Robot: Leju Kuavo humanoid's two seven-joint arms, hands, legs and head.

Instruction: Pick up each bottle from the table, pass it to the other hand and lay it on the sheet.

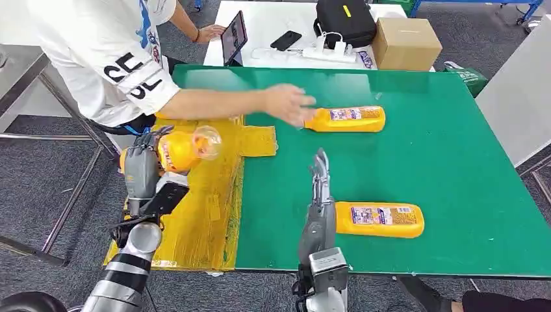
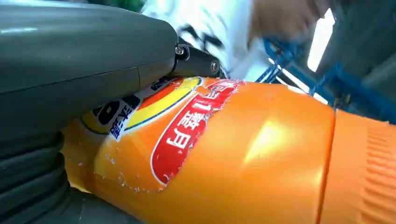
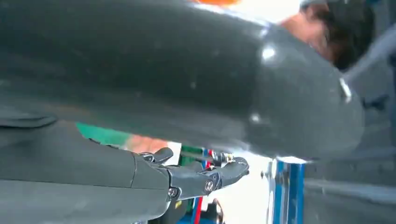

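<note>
The left robot hand [image 1: 144,156] is gripping an orange bottle [image 1: 184,148] and holding it in the air above the yellow sheet [image 1: 201,214], which is lying over the left part of the green bench [image 1: 455,195]. The bottle is pointing away from this robot hand toward the bench's middle, with its pale end facing the camera. In the left wrist view the bottle [image 2: 224,158] is pressing against the grey thumb [image 2: 79,60], its red and yellow label showing.

The right robot hand [image 1: 320,170] is holding nothing, with its fingers stretched out straight and close together, hovering over the green surface just right of the sheet's edge. In the right wrist view its dark fingers [image 3: 205,177] are reaching forward with nothing between them.

A second orange bottle [image 1: 379,219] is lying flat just to the right of the right robot hand's wrist, near the front edge. A third orange bottle [image 1: 347,119] is lying flat farther away, beyond the right robot hand's fingertips. A person's hand [image 1: 289,104] is moving over the cap end of that far bottle, the arm reaching in from the left in a white shirt.
</note>
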